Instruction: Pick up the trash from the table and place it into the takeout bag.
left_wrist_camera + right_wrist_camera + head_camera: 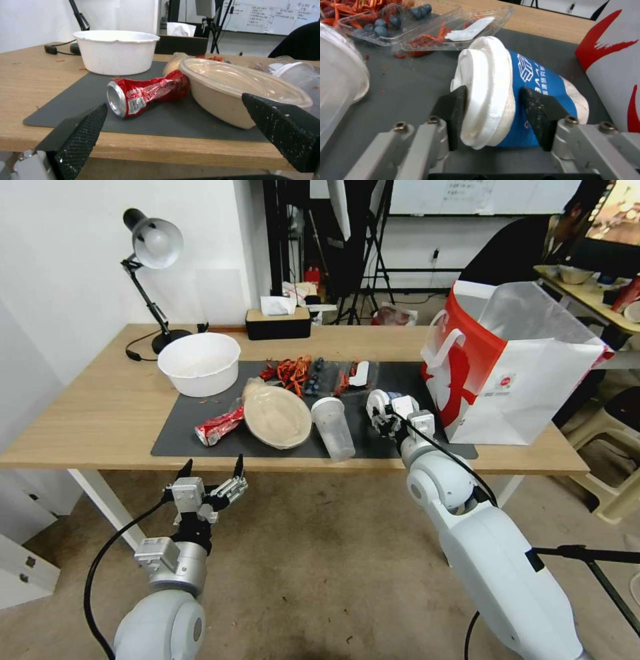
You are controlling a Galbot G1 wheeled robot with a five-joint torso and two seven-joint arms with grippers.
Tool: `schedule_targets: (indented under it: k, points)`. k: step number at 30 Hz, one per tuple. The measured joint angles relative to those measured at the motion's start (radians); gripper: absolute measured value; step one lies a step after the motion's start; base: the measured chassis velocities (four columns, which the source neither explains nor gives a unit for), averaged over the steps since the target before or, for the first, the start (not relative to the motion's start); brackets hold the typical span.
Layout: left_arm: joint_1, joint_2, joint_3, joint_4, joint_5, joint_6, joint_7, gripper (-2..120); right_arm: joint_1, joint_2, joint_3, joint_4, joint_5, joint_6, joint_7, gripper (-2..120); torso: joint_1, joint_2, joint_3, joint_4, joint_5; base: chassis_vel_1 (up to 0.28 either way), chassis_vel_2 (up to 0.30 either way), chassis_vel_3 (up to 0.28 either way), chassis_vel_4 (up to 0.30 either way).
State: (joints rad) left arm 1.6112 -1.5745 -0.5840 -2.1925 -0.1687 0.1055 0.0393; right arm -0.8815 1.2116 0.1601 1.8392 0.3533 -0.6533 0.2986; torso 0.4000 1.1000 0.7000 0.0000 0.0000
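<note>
Right gripper (491, 117) jaws clamp the lying paper cup's (533, 82) lid end.

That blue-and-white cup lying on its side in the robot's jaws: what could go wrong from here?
The right gripper clamps the blue-and-white cup at its white lid; the lid might pop off, or the cup slip when lifted. The takeout bag stands close beside it, so the arm could knock it. The clear plastic cup lies nearby and might roll.

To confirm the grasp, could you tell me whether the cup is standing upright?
No, the blue-and-white cup lies on its side between the right gripper's jaws.
</note>
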Motion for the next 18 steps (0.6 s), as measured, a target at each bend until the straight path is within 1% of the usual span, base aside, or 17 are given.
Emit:
schedule_targets:
  k: [1, 2, 4, 7, 10, 12, 13, 14, 16, 17, 18]
  points:
    - [0.0, 0.0, 0.0, 0.0, 0.0, 0.0, 0.0, 100, 0.0, 0.0, 0.0, 0.0, 0.0, 0.0, 0.0, 41, 0.0, 0.0, 0.0, 0.0, 0.0, 0.0, 0.0, 0.0, 0.0]
    - [0.0, 0.0, 0.0, 0.001, 0.001, -0.002, 0.0, 100, -0.005, 0.0, 0.002, 0.004, -0.001, 0.0, -0.001, 37, 0.0, 0.0, 0.0, 0.0, 0.0001, 0.0, 0.0, 0.0, 0.0]
    - [0.001, 0.002, 0.0, 0.004, 0.002, -0.008, 0.0, 100, -0.026, 0.0, 0.016, 0.039, -0.002, -0.012, -0.007, 25, 0.0, 0.0, 0.0, -0.0001, 0.0002, 0.0, 0.0, 0.0, 0.0]
    - [0.001, 0.002, 0.0, 0.004, 0.002, -0.009, -0.001, 100, -0.032, -0.001, 0.02, 0.05, -0.002, -0.012, -0.008, 25, 0.0, 0.0, 0.0, 0.0, 0.0002, 0.0, 0.0, 0.0, 0.0]
    - [0.003, 0.002, 0.001, 0.004, 0.003, -0.011, -0.001, 100, -0.056, -0.013, 0.044, 0.109, -0.001, -0.012, -0.02, 25, 0.0, 0.0, 0.0, 0.0, 0.0001, 0.0, 0.0, 0.0, 0.0]
    - [0.004, 0.002, 0.001, 0.004, 0.003, -0.012, -0.001, 100, -0.06, -0.016, 0.05, 0.121, 0.0, -0.012, -0.025, 25, 0.0, 0.0, 0.0, 0.0, 0.0001, 0.0, 0.0, 0.0, 0.0]
    - [0.004, 0.002, 0.001, 0.004, 0.003, -0.012, -0.002, 100, -0.075, -0.031, 0.069, 0.161, 0.009, -0.004, -0.044, 25, 0.0, 0.0, 0.0, 0.0, 0.0002, 0.0, 0.0, 0.0, 0.0]
    - [0.004, 0.002, 0.001, 0.004, 0.003, -0.012, -0.002, 100, -0.075, -0.031, 0.069, 0.161, 0.009, -0.004, -0.044, 25, 0.0, 0.0, 0.0, 0.0, 0.0002, 0.0, 0.0, 0.0, 0.0]
    - [0.004, 0.002, 0.001, 0.004, 0.003, -0.012, -0.002, 100, -0.089, -0.05, 0.098, 0.205, 0.049, 0.036, -0.074, 25, 0.0, 0.0, 0.0, -0.0001, 0.0001, 0.0, 0.0, 0.0, 0.0]
    - [0.004, 0.002, 0.001, 0.005, 0.003, -0.012, -0.002, 100, -0.093, -0.065, 0.126, 0.233, 0.108, 0.094, -0.11, 25, 0.0, 0.0, 0.0, -0.0003, 0.0002, 0.0, 0.0, 0.0, 0.0]
    - [0.004, 0.002, 0.001, 0.005, 0.003, -0.012, -0.002, 100, -0.093, -0.065, 0.126, 0.233, 0.108, 0.094, -0.11, 25, 0.0, 0.0, 0.0, -0.0003, 0.0002, 0.0, 0.0, 0.0, 0.0]
